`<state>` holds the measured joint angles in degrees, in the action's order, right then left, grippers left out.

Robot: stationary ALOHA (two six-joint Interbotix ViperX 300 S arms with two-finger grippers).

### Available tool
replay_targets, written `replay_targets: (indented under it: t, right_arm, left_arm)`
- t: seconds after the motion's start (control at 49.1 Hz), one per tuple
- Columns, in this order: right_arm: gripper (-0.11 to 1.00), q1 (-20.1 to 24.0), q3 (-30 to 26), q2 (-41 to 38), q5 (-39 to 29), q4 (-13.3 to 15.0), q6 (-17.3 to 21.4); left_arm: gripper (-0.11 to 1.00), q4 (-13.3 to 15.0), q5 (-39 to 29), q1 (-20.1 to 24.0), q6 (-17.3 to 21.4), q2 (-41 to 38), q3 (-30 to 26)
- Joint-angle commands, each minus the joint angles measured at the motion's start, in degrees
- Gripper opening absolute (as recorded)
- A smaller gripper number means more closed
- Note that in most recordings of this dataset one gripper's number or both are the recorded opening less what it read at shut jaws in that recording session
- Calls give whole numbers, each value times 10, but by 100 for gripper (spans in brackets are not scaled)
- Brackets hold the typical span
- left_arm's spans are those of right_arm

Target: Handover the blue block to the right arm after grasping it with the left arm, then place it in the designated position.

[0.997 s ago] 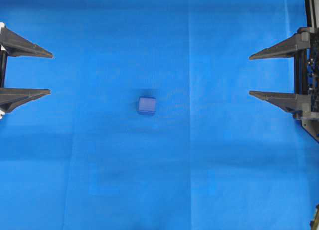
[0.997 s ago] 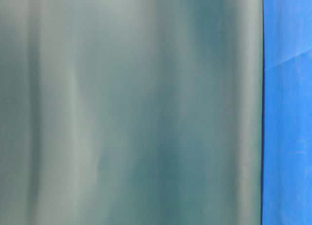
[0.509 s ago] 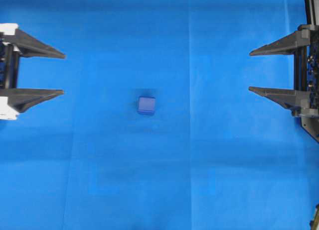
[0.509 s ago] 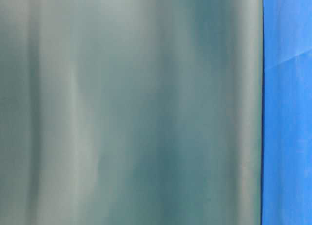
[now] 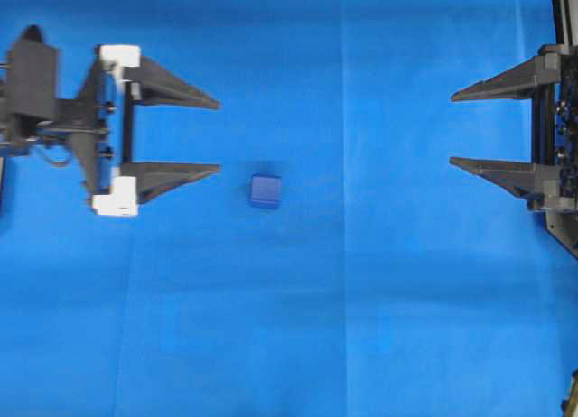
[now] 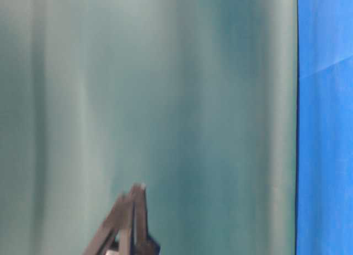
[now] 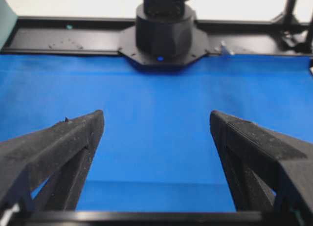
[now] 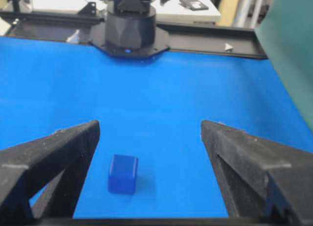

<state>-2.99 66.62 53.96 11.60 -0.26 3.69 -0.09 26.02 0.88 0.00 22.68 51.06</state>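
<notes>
Small dark-blue cube, the blue block [image 5: 265, 190], flat and upright on bright blue cloth [image 5: 361, 327], untouched.

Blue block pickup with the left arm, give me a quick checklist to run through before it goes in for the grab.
1. Left gripper jaws open: ok.
2. Jaw gap wider than the blue block: ok.
3. Block free on the blue cloth, nothing touching it: ok.
4. Block lined up between the left fingers: not ok; in the overhead view it sits slightly below the lower finger's line.
5. Gripper height above the cloth: cannot tell.
6. Right gripper open and clear of the block, ready for handover: ok.
</notes>
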Motion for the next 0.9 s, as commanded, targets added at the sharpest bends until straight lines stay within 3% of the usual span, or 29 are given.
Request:
replay_targets:
  t: [0.0,0.305,0.59,0.712,0.875]
  right_arm:
    - [97,-1,-16,-4,4,-1,1]
    - [97,-1,-16,-6,5,-1,1]
    - [97,-1,-16,-4,4,-1,1]
    - [97,-2,-17,-4,3,-1,1]
    - [97,-1,-17,-4,1,0,1]
  left_arm:
    - [93,-1,1,3,3,-26,-43]
    - [93,-2,-7,6,2,-104,-119]
    - [92,-2,-32,11,-8,-120,-135]
    - [92,-2,-91,10,-17,-125,-151]
    - [92,-2,-236,7,-33,-149,-205]
